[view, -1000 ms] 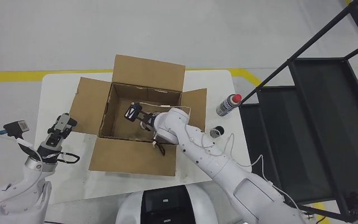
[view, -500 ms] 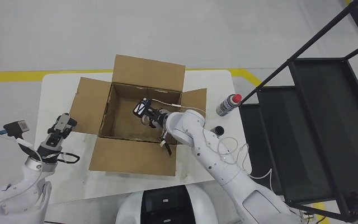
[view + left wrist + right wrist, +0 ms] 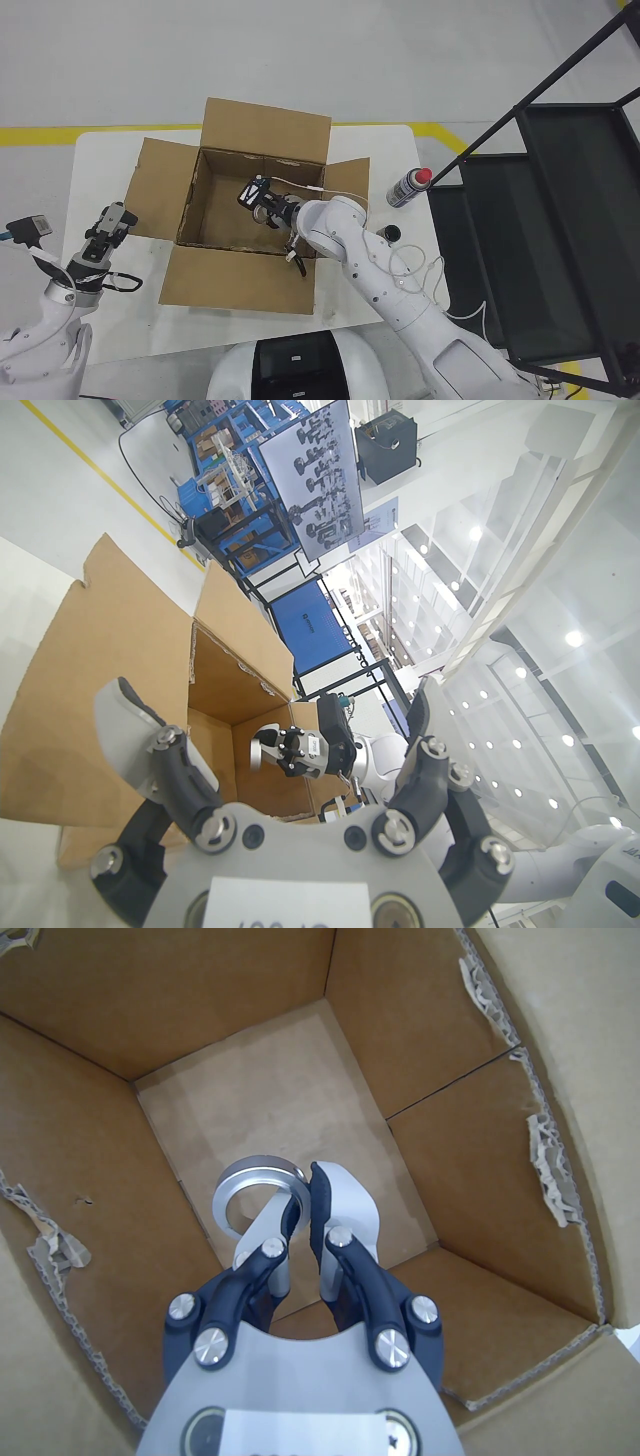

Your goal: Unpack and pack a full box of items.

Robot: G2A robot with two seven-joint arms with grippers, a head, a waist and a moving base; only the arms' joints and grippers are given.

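- White table on a pale floor with a yellow line, seen from the top. A brown box sits on it with all its flaps open.
- From the top, the right end effector is inside the box, near the middle. The left end effector hangs over the table's left edge, right beside the box's left flap.
- A spray can lies on the table beside the box's right flap. A small dark round thing sits near it.
- In the left wrist view, the left end effector is spread wide and holds nothing. Past it, the right end effector reaches into the box with a metal ring.
- In the right wrist view, the right end effector pinches the rim of the metal ring, one finger on each side of it. The ring hangs in the air above the box's brown floor.
- I think this is the step where the ring travels between box and table. I cannot tell which way it is going.
- If it is coming out, the arm must lift the ring over the wall and set it by the can. If it is going in, it must go down low first, then let go.
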